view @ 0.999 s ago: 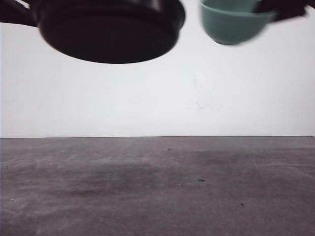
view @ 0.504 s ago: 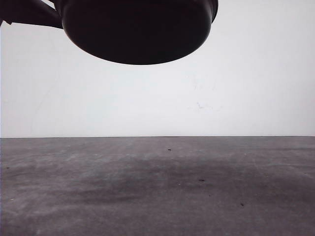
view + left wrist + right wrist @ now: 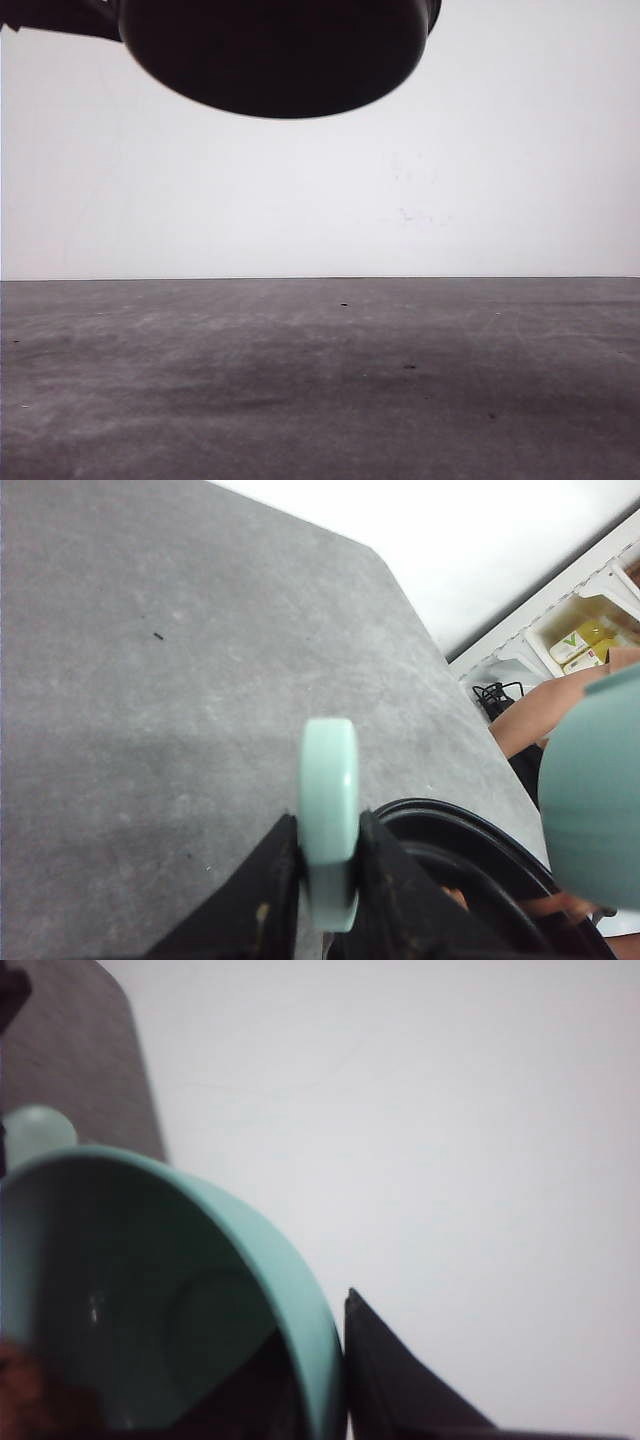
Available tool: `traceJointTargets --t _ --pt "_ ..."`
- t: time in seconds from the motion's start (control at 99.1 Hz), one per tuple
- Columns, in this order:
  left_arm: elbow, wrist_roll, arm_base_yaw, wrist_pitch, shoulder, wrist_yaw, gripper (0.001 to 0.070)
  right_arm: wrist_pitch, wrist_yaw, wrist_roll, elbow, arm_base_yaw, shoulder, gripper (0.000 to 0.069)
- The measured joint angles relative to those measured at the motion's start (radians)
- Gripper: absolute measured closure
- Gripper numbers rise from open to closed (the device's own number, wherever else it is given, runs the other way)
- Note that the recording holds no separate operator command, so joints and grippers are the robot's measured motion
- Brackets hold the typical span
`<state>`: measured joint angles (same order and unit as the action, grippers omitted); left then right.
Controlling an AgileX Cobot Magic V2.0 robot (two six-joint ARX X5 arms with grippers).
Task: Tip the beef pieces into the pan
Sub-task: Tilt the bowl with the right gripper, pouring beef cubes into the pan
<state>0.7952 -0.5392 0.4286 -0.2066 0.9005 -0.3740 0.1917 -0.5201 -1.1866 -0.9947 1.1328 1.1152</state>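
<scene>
Pan [image 3: 275, 55] is held aloft over the grey worktop [image 3: 320, 380]; the front view shows its black underside. Left hand [image 3: 328, 880] is closed on the pan's mint-green handle [image 3: 328, 820], one finger on either side of it, the black rim [image 3: 450, 825] just beyond the fingers. Judgement: a rigid pan, its weight hanging well out from the handle, so it will lever against the fingers; the smooth rounded handle may slip or twist, so hold it close to the rim. Right hand [image 3: 340, 1400] holds the teal bowl [image 3: 150, 1290], one dark finger outside the wall; the inner finger is not clearly visible, so I read it as clamped on the rim. Beef pieces [image 3: 25, 1395] are reddish-brown, blurred, low in the bowl, away from the fingers. Judgement: light, loose chunks, possibly tacky; they may fall in clumps. In the left wrist view the bowl [image 3: 590, 800] hangs beside and above the pan's rim.
</scene>
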Motion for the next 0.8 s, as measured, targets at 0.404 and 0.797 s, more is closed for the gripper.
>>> traceJointTargets --t 0.404,0.797 --pt "0.006 0.004 0.000 -0.011 0.000 0.000 0.0656 0.048 -0.002 -0.216 0.000 0.030 0.000 0.0662" --pt "0.006 0.008 0.000 -0.011 0.000 0.000 0.0656 -0.124 -0.171 0.488 -0.107 -0.189 0.000 0.0662"
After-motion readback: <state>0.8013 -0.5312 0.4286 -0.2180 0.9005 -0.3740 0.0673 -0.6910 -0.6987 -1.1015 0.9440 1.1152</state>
